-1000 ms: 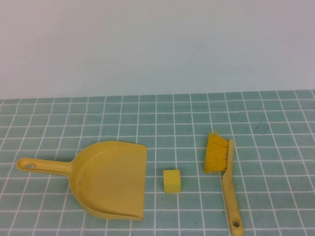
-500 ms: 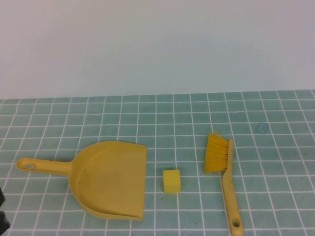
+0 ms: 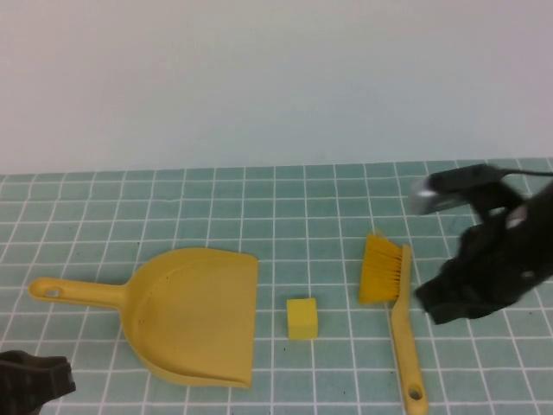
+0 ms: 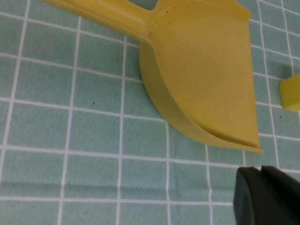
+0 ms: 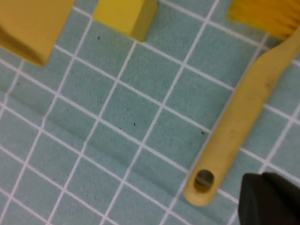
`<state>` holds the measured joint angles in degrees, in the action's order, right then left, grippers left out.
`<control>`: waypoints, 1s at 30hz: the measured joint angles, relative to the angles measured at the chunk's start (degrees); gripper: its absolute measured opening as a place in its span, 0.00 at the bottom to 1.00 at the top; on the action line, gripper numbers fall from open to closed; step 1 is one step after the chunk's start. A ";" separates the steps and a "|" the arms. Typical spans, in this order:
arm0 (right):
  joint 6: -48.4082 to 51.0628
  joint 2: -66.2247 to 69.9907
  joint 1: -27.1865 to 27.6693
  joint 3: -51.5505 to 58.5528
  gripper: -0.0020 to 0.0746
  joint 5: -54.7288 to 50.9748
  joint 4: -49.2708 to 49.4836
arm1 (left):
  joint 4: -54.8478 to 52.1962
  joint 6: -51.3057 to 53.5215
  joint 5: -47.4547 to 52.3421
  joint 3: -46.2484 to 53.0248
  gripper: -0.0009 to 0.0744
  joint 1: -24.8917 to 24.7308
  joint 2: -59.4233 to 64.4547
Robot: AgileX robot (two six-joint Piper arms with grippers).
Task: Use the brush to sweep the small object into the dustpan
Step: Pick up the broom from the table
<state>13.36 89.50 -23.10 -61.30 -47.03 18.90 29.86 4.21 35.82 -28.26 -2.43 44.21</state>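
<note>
The yellow dustpan [image 3: 194, 316] lies flat at the left, its thin handle pointing left and its mouth facing the small object, a yellow cube [image 3: 301, 318]. To the cube's right lies the yellow brush [image 3: 395, 303], bristles away from me and the handle's hole end toward me. My right gripper [image 3: 441, 304] hovers just right of the brush handle, shut and holding nothing. In the right wrist view the right gripper [image 5: 262, 192] is beside the brush handle's hole end [image 5: 204, 180]. My left gripper [image 3: 62, 382] is shut and empty near the front left corner, short of the dustpan [image 4: 206, 79].
The things lie on a green tiled table top [image 3: 259, 207] with white grout lines. A plain pale wall rises behind it. The table's far edge runs across the middle of the high view.
Both arms have come into the high view. The right one moved in from the right to beside the brush; the left one came down at the bottom left. Dustpan, cube and brush stayed put.
</note>
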 joint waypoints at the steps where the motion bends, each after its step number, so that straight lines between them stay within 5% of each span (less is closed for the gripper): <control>1: -2.80 1.93 -1.78 -1.13 0.03 0.08 -1.73 | 0.00 0.33 -0.16 0.00 0.01 0.00 -0.01; 13: -16.75 12.30 -9.86 -3.83 0.09 -1.45 -12.00 | 0.03 1.23 -3.32 0.00 0.01 0.00 -0.01; 16: -18.56 12.42 -9.85 -3.90 0.24 -1.53 -13.23 | 0.25 1.62 -3.32 0.00 0.01 0.00 -0.01; 21: -21.34 12.50 -9.85 -3.90 0.62 -1.32 -13.94 | 0.27 1.73 -3.42 0.00 0.01 -0.21 -0.01; 30: -26.59 17.53 -9.85 -4.04 0.70 -0.16 -15.73 | 1.10 1.84 -3.95 0.00 0.01 -0.71 -0.01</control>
<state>-13.23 107.04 -32.95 -65.34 -47.19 3.17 30.96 6.05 31.87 -28.26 -3.14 44.20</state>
